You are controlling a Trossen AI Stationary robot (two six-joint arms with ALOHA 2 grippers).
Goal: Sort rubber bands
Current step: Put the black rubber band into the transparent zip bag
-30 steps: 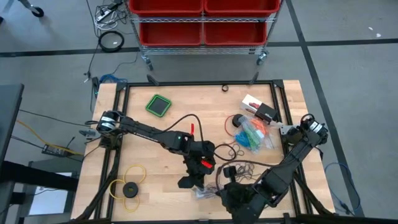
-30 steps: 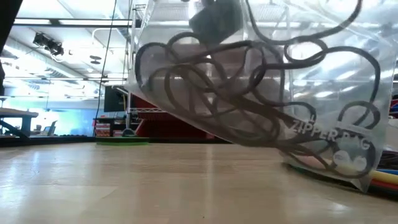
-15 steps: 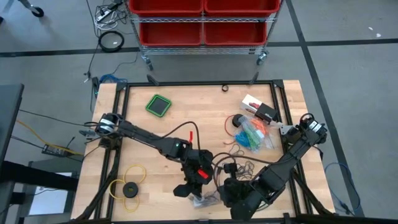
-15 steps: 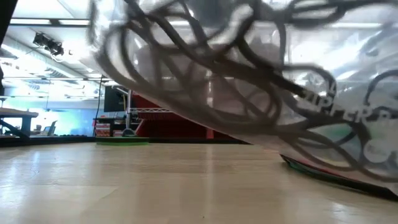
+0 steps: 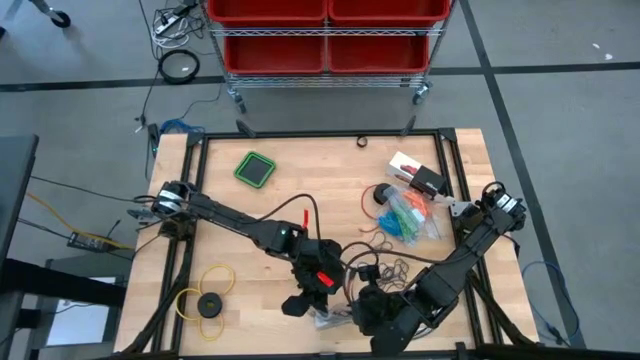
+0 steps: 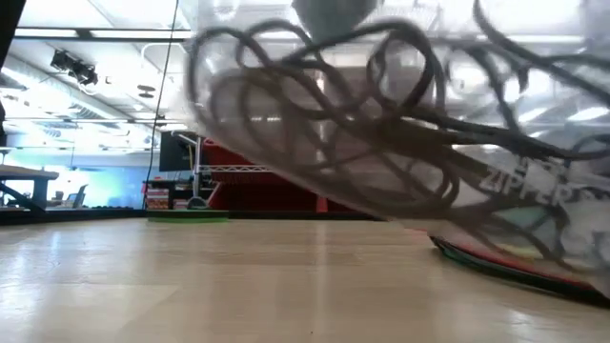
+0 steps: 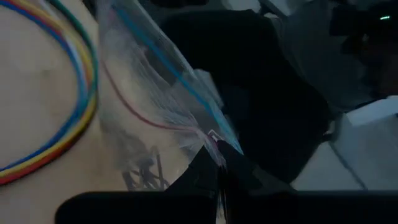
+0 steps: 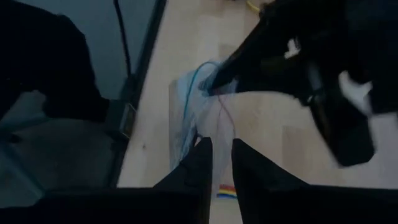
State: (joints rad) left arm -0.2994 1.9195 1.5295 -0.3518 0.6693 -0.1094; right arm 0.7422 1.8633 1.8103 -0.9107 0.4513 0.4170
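Observation:
A clear zipper bag (image 6: 381,143) with dark rubber bands (image 6: 315,124) inside hangs above the table near its near edge, filling the low view. My left gripper (image 5: 318,298) is shut on the bag (image 7: 155,93). My right gripper (image 8: 222,158) stands close beside it, its fingers a little apart at the bag's mouth edge (image 8: 186,118). I cannot tell whether they touch the bag. More dark rubber bands (image 5: 388,266) lie loose on the table just beyond the two grippers. My left gripper pinches the bag's zipper strip at one corner (image 7: 212,135) between its two fingers. The fingers slant down from the table's left and far side. The bag hangs tilted from this corner, and most of it is clear of the table.
A yellow ring with a black disc (image 5: 206,297) lies at the near left. Multicoloured cables (image 7: 56,124) curve beside the bag. A green container (image 5: 257,168) sits at the far left. A bag of coloured bands (image 5: 410,215) and a small box (image 5: 420,178) lie at the right.
My left gripper has moved a little toward the table's near edge with the bag. The bag has swung and tipped in the low view, and its printed end now sits higher than before.

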